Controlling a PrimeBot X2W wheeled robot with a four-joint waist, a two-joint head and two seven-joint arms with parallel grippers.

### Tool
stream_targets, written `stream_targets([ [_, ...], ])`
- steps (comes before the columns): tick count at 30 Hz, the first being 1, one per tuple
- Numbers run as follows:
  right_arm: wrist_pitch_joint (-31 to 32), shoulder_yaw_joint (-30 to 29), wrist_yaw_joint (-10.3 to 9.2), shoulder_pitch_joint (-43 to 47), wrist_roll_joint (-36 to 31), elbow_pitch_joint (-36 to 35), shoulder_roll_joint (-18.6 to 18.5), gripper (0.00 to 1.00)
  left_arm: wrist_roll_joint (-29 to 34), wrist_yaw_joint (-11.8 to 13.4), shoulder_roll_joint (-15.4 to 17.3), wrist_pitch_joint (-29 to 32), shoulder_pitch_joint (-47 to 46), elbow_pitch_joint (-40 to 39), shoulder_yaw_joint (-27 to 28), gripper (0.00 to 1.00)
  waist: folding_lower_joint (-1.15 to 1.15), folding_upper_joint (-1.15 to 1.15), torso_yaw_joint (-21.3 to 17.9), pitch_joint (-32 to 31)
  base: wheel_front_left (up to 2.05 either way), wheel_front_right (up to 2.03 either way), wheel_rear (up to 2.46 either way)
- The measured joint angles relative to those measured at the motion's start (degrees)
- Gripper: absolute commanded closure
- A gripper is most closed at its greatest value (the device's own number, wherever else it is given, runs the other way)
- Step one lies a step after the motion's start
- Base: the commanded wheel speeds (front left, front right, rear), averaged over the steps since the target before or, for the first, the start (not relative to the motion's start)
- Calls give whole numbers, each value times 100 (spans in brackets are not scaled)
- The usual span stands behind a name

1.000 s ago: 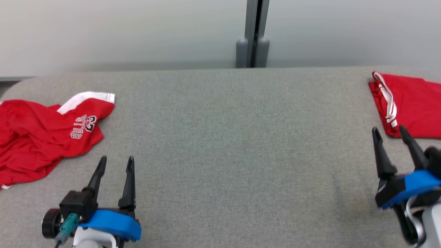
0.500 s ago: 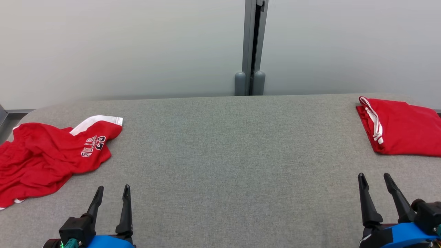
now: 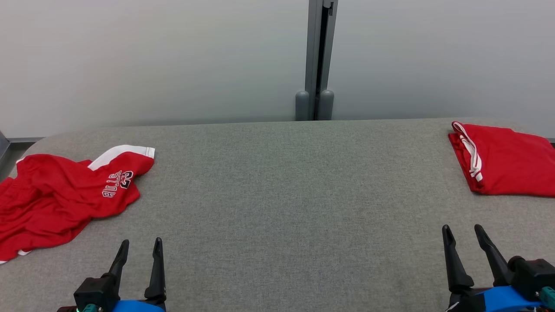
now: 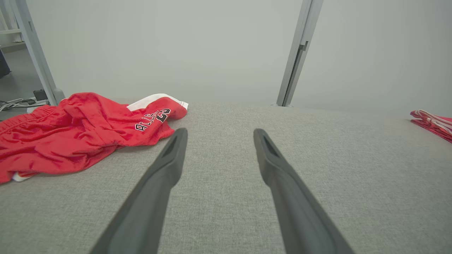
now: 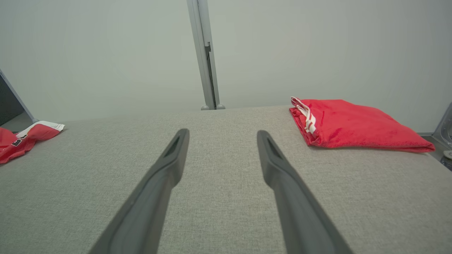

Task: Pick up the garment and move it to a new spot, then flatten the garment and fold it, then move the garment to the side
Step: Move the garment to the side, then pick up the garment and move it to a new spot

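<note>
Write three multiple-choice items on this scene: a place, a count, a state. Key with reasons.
1. Where does the folded garment lie on the table? A far right B centre C near left
2. How many red garments are on it? A one B two C three
3. The left gripper is: A open, empty B shut on cloth C shut, empty
Key: 1 A, it sits at the right edge; 2 B, one folded, one crumpled garment; 3 A, its fingers stand apart over bare table.

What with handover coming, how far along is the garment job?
Done: one folded garment lies at the right end of the table. In hand: nothing; left gripper and right gripper hover open. Left: the crumpled Bulls garment, untouched, needs moving, flattening, folding.
</note>
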Motion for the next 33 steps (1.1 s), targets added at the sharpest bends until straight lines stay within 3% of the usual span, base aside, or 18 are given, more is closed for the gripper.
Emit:
stream_targets([
  [13, -43, 116, -1, 56, -26, 102, 32, 0, 112, -92, -34, 0, -104, 60, 87, 0, 0, 0, 373, 0, 0, 0, 0],
  [33, -102, 458, -1, 40, 67, 332, 46, 0, 159, -104, 80, -5, -121, -56, 119, 0, 0, 0, 2087, -79, 0, 0, 0],
])
